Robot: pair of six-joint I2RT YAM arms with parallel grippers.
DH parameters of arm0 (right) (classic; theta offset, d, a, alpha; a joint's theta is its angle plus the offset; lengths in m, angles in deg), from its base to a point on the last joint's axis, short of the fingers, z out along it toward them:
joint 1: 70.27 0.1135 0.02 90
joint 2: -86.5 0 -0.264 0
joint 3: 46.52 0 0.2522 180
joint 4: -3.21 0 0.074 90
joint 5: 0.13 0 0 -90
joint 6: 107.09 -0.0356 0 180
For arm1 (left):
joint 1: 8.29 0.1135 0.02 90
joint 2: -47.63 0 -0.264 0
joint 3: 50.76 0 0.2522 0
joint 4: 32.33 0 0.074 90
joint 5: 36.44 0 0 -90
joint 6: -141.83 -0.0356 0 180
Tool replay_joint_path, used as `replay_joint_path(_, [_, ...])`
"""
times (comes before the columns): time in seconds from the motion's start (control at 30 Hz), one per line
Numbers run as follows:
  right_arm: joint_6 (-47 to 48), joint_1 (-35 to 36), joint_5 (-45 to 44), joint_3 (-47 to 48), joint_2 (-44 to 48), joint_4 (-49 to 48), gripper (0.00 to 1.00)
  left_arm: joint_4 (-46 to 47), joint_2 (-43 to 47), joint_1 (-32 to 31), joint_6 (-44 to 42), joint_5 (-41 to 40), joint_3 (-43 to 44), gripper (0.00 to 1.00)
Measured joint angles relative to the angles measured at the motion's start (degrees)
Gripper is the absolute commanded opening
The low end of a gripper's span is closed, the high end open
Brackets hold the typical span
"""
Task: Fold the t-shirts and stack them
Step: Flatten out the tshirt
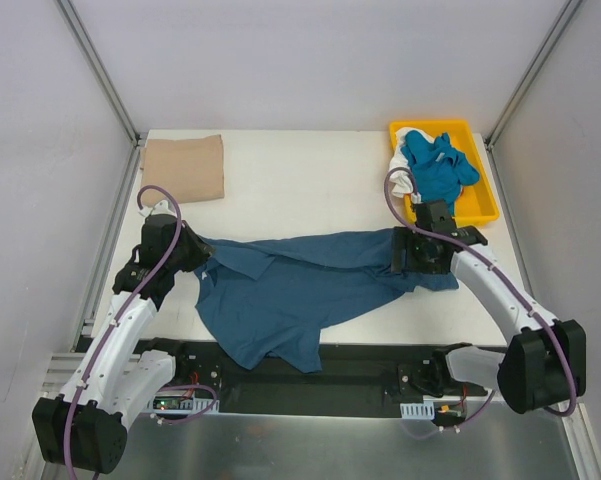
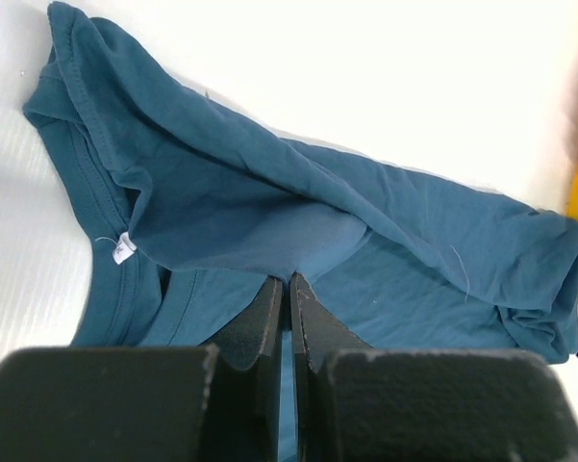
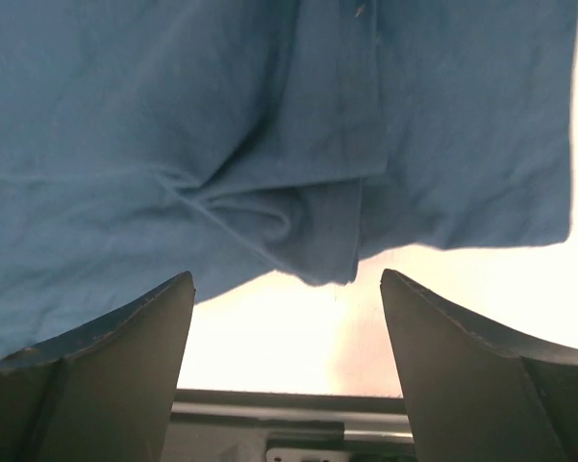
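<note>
Top external view: dark teal t-shirt [image 1: 290, 290] lies rumpled across the near half of the desk [image 1: 310, 190], one part over the near edge.
Other stock: tan t-shirt [image 1: 184, 167] folded at the far left corner; blue and white t-shirts [image 1: 435, 165] heaped in the yellow tray [image 1: 485, 212], far right corner.
Left tool [image 2: 289, 289]: together, clamped on the dark teal t-shirt near its collar.
Right tool [image 3: 287, 281]: jaws apart, cloth just ahead, nothing held.
Risk: a one-sided pull would likely bunch the garment or drag it off the near edge.
Risk: the right tool may pinch several wrinkled layers at once.
</note>
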Motion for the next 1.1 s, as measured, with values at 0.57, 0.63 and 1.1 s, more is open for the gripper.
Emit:
replay_joint_path(0.57, [1.2, 0.0, 1.0, 2.0, -15.2, -6.3, 0.7, -0.4, 0.7, 0.0, -0.1, -0.8, 0.0, 0.0])
replay_joint_path(0.63, [1.1, 0.0, 2.7, 2.1, -15.2, -7.9, 0.61, -0.8, 1.3, 0.0, -0.1, -0.8, 0.0, 0.0])
replay_joint_path(1.1, [0.8, 0.3, 6.0, 2.9, -14.9, -11.0, 0.01, -1.4, 3.3, 0.0, -0.1, -0.9, 0.1, 0.0])
